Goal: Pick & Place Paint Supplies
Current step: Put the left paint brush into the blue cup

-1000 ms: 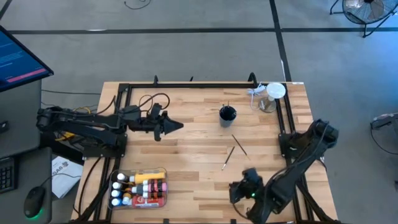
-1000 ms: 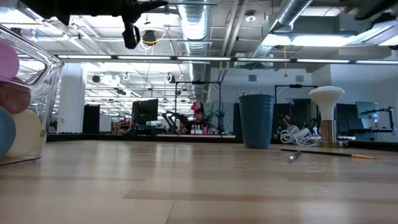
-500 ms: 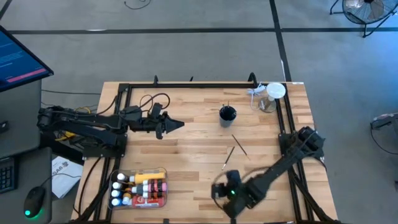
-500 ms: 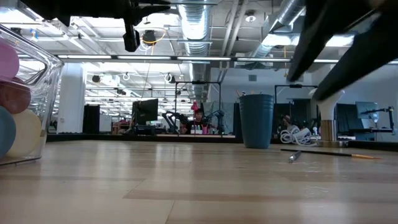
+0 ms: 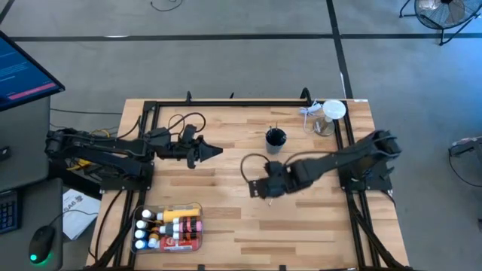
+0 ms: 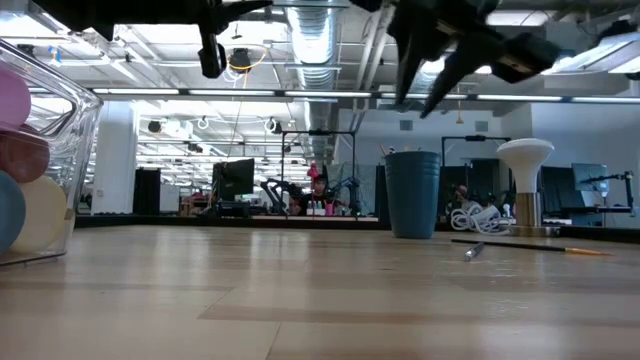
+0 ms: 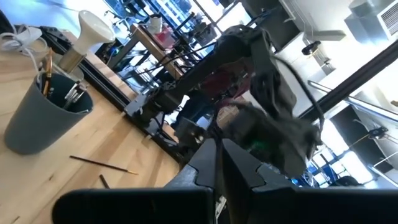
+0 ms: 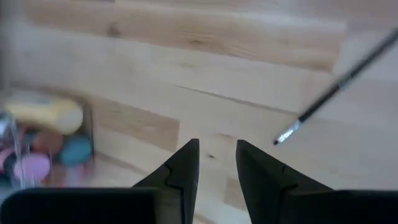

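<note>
Landmark: the dark brush cup [image 5: 276, 138] near the counter's [image 5: 226, 226] far edge.

Clear bin [image 5: 170, 228], well to the left of the cup at the near edge, holds the paint tubes and bottles [image 5: 179, 224] packed side by side; the yellow bottle [image 8: 48, 114] shows blurred in the right wrist view. These look light, smooth plastic, likely slippery on the round bodies; a grip across the body below the cap would be safest.

Left hand [image 5: 213, 151] hangs to the left of the cup, above bare wood, fingers pressed together, holding nothing. It waits.

Right hand [image 5: 260, 187] is nearer than the cup, slightly to its left, above the counter. Fingers [image 8: 184, 163] stand partly apart with nothing between them. A thin dark-handled brush [image 8: 336, 91] with a pale ferrule and tip lies flat on the wood just beside the fingers, not touching.

A second brush [image 6: 520, 246] lies to the right of the cup and nearer; in the high view the arm covers most of both.

Handling judgement: the brush is very light, stiff, thin, and lies flat, so the fingers will likely have to come down to the wood. Best hold is mid-handle, across its length; a pinch near the tip could flick or roll it, and bristles bend.
</note>
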{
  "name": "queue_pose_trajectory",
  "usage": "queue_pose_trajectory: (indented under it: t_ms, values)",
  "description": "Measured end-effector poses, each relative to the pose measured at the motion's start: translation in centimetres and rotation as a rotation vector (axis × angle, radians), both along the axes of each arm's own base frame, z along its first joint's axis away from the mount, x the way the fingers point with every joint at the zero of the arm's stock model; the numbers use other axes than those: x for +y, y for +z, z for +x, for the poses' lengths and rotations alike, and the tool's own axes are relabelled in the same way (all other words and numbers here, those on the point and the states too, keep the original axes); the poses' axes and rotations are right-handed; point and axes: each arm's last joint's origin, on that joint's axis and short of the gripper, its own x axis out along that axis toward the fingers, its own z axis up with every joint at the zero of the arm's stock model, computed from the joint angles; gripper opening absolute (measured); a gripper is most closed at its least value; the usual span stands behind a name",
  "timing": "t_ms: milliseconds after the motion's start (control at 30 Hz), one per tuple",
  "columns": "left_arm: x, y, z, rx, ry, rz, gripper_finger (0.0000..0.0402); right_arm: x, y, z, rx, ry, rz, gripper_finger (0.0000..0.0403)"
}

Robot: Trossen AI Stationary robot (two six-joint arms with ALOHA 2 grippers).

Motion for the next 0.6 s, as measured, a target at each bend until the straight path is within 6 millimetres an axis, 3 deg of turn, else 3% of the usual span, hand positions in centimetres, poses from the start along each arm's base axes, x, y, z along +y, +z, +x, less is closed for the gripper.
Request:
queue_pose_trajectory:
  t_ms: [67,200,367,467,600]
  values:
    - [0.0,0.0,0.0,0.0,0.0,0.0,0.0,-1.1,0.7,0.1,-0.006,0.116,0.004,0.01]
    - [0.0,0.0,0.0,-0.004,0.001,0.0,0.0,-1.9,1.7,0.5,-0.067,0.535,-0.089,0.01]
    - [0.0,0.1,0.0,-0.007,0.002,-0.003,0.0,-1.7,1.6,0.0,-0.102,1.306,-0.302,0.0097]
    - [0.0,0.1,0.0,-0.009,0.002,-0.003,0.0,-1.4,1.1,-0.6,-0.079,1.666,-0.433,0.0096]
    - [0.0,0.1,0.0,-0.01,0.002,-0.003,0.0,-1.3,-0.2,-0.4,0.025,1.86,-0.545,0.0091]
